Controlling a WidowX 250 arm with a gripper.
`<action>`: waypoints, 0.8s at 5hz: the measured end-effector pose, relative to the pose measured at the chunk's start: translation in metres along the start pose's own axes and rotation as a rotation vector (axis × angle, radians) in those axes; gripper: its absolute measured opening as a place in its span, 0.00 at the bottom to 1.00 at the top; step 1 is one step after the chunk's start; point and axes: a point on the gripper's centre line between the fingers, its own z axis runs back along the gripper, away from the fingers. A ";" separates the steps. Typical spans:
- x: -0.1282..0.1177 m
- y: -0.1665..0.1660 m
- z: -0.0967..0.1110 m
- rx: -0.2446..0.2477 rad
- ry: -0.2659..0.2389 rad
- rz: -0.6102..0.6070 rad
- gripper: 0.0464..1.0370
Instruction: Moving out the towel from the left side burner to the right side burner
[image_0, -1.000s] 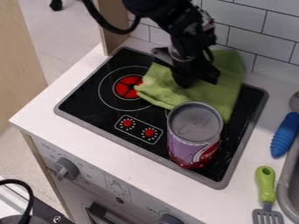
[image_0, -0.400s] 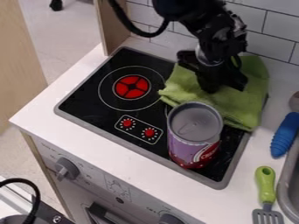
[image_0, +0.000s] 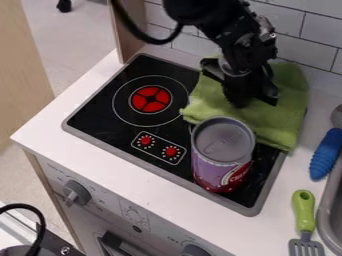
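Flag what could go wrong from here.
The rumpled green cloth towel bunches right behind the tall purple-and-red cylindrical can; more dragging could tip it.

The black two-finger tool is down at the towel, so backing off may snag it.

Towel covers the flat black cooktop's right rim; further rightward travel might overshoot.

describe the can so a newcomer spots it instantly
Find the black stove. The can stands upright near its front right corner, right by the towel. Unlike the green towel, it is a purple and red cylinder with a grey top.
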 end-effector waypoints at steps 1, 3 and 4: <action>0.010 0.014 0.018 0.038 -0.061 0.069 0.01; 0.022 0.026 0.064 0.007 -0.148 0.150 0.01; 0.013 0.048 0.068 0.042 -0.110 0.154 0.01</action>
